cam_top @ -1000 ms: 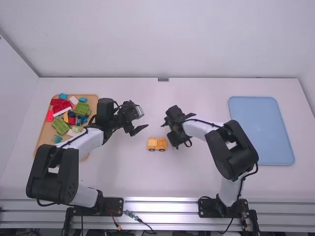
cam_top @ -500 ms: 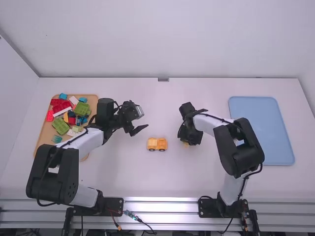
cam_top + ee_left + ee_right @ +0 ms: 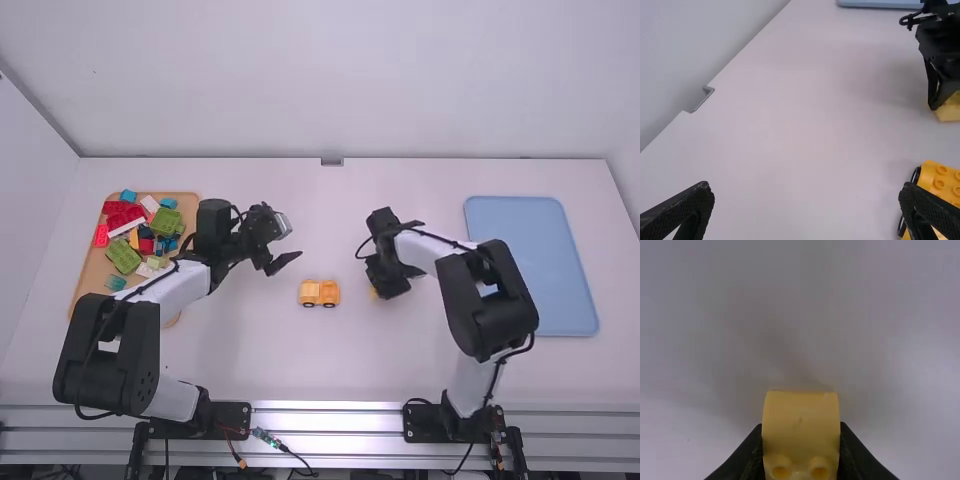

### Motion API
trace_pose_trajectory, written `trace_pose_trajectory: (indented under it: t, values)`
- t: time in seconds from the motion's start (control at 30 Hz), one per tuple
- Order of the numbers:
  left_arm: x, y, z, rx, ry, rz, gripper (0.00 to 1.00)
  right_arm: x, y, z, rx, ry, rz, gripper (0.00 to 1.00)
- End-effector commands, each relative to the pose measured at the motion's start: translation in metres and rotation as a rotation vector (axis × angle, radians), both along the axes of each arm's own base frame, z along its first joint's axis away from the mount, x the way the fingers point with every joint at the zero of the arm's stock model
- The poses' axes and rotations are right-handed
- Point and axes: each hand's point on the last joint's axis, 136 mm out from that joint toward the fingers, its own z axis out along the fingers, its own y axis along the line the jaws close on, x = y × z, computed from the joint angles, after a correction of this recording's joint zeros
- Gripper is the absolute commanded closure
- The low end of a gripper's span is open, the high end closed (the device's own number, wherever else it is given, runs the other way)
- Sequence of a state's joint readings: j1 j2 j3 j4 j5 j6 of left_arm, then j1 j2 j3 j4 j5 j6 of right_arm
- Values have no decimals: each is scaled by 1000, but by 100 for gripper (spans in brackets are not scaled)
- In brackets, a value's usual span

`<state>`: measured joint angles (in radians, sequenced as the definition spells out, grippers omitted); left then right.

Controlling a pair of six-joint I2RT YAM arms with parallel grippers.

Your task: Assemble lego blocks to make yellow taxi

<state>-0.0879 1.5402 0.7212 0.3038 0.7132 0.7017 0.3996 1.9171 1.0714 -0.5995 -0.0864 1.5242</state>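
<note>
Black and clamped on the two sides of a yellow brick (image 3: 801, 415), the right gripper (image 3: 378, 289) is low over the desk (image 3: 250, 350), to the right of the orange-yellow toy vehicle (image 3: 320, 291). Two round studs show on the brick, which is near the vehicle but apart from it; whether it touches the desk, one cannot tell. The vehicle sits on the desk on black wheels, with studs along its top. Farther left and beyond it, the left gripper (image 3: 285, 248) hangs with its two tips wide apart. Past that, at the far left, a tan tray (image 3: 87, 283) holds a jumble of blocks: a large green block (image 3: 125, 256), a bright red block (image 3: 101, 235), others in blue, white and yellow. Over at the right of the desk lies a flat, light-blue tray (image 3: 530, 265), and a small metal bracket (image 3: 332, 161) is at the far edge.
</note>
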Motion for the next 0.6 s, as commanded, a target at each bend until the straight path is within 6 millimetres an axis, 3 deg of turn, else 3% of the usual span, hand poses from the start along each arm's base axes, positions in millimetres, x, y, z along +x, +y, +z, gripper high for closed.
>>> trace_pose_trajectory:
  t: [0.0, 0.23, 0.57]
  values:
    - [-3, 1, 5, -14, -5, -2, 1, 4, 1, 9, -32, -23, -169, 100]
    - [-3, 1, 5, -13, -4, -1, 1, 13, 14, 10, 1, -67, -167, 100]
    - [-3, 1, 5, -13, -1, -2, 1, 19, 14, 10, 10, -87, -172, 100]
